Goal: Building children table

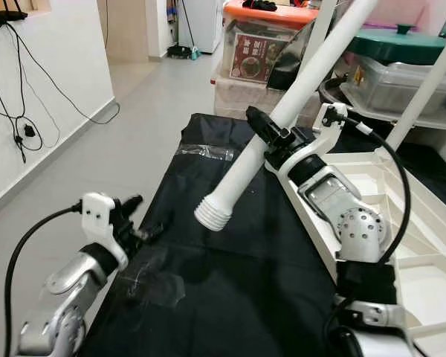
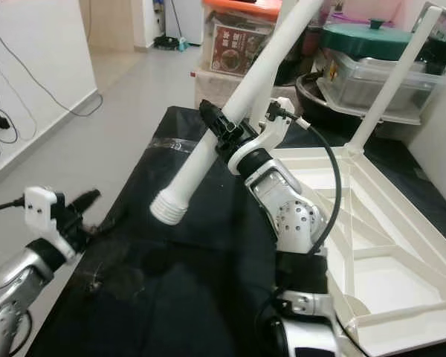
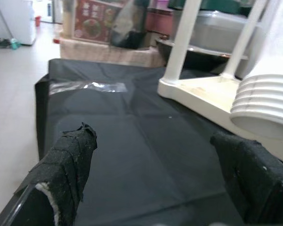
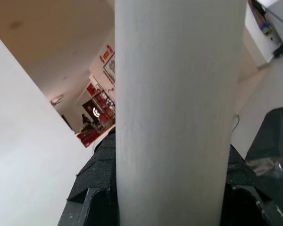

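Wall side: cables hang down the white wall at the far left, above the grey tiled floor.
Left gripper: held low over the near left part of the black sheet, its two fingers spread wide with nothing between them; in the left wrist view the taped fingertips stand well apart over the sheet.
Sheet: black plastic laid flat on a work table, with a strip of clear tape near its far edge.
Table leg: a white round tube, tilted, with its ribbed threaded end hanging in the air above the sheet and its upper part rising towards the right.
Right gripper: clamped round the table leg partway up, above the threaded end; the right wrist view shows the tube pressed between both black fingers.
Table: a white children's table lying upside down on the right side of the sheet, underside ribs showing, with another leg already standing up from it.
Background: storage boxes and a clear tub with a green lid beyond the sheet.
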Robot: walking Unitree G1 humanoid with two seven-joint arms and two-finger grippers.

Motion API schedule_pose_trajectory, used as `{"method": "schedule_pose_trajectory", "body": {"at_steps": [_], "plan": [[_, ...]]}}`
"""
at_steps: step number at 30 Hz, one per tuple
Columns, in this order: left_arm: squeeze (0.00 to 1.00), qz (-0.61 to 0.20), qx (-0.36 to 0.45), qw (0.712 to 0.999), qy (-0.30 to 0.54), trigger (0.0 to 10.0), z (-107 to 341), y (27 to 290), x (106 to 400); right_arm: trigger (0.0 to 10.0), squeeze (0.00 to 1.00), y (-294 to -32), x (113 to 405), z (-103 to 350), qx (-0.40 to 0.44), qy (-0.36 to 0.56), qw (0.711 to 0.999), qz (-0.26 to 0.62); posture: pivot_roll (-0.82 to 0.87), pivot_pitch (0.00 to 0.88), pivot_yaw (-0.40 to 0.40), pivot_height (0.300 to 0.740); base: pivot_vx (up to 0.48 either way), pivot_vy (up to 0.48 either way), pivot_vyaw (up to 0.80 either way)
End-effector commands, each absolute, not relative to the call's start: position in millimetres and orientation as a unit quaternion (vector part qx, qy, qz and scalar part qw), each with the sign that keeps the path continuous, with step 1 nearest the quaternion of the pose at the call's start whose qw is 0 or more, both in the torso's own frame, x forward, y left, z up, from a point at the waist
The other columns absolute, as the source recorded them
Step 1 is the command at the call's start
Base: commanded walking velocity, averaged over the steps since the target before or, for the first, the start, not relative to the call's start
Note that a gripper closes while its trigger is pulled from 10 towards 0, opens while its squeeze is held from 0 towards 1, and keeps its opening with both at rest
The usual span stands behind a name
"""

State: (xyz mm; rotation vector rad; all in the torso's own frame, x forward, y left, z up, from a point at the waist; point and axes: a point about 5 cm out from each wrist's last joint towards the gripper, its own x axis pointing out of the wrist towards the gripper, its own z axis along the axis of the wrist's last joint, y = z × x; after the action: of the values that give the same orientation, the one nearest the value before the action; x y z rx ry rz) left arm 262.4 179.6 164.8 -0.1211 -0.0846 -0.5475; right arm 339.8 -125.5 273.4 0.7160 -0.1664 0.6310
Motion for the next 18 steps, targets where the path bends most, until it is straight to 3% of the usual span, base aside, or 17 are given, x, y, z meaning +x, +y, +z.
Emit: {"method": "schedule_pose_trajectory", "body": {"at_steps": [1,14,18], "plan": [[0.0,-0.302,-0.051,0.952,-0.028,10.0,165.6,178.3,256.6,0.0,0.0,-122.6,339.2,280.0,0.314,-0.097,0.886,0.328,0.1,0.0,-0.098,0.74,0.0,0.0,0.0],[0.0,-0.383,-0.066,0.921,-0.015,10.0,173.0,168.2,252.2,0.0,0.0,-103.9,330.9,277.0,0.28,-0.09,0.873,0.389,0.1,0.0,-0.101,0.74,0.0,0.0,0.0],[0.0,-0.449,-0.064,0.891,0.024,10.0,162.7,150.9,248.9,0.0,0.0,-81.3,324.1,277.6,0.279,-0.092,0.856,0.426,0.08,0.0,-0.086,0.74,0.0,0.0,0.0]]}}
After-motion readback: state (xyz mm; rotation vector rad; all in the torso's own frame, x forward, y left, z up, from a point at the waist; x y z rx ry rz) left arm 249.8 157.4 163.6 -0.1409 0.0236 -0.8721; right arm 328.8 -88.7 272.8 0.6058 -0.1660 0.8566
